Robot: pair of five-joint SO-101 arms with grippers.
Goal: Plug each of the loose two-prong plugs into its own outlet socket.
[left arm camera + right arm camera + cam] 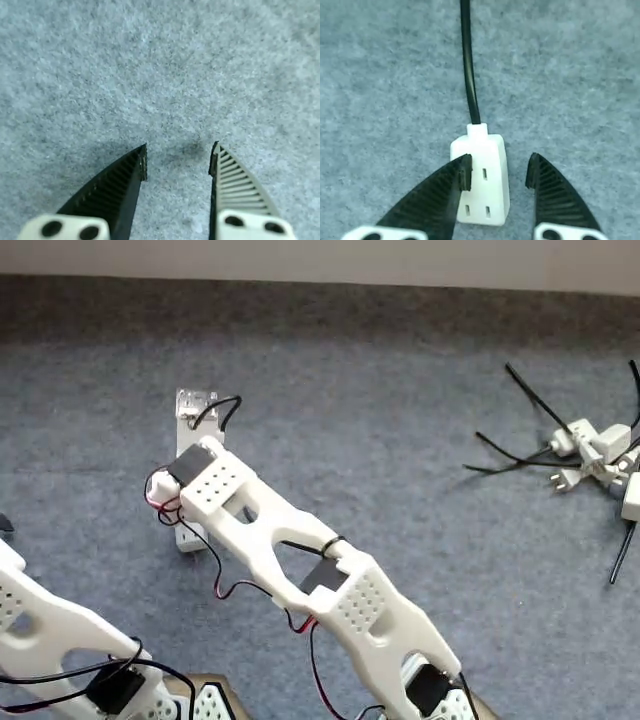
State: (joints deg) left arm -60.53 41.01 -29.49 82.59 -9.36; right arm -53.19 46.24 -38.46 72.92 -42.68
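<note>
A white outlet block [482, 182] with slot pairs on its top face lies on the grey carpet, and a black cord [468, 65] leaves its far end. My right gripper [497, 170] is open just above it; one black finger [447, 187] overlaps the block's edge, the other stands beside it. In the high view the right arm [300, 550] stretches to the upper left over this block [195, 406]. A cluster of white two-prong plugs [588, 448] with black cords lies far off at the right edge. My left gripper [179, 160] is open over bare carpet.
The left arm [45, 625] sits at the lower left corner of the high view. Grey carpet [400, 420] covers the table between the outlet block and the plugs. A pale wall edge runs along the back.
</note>
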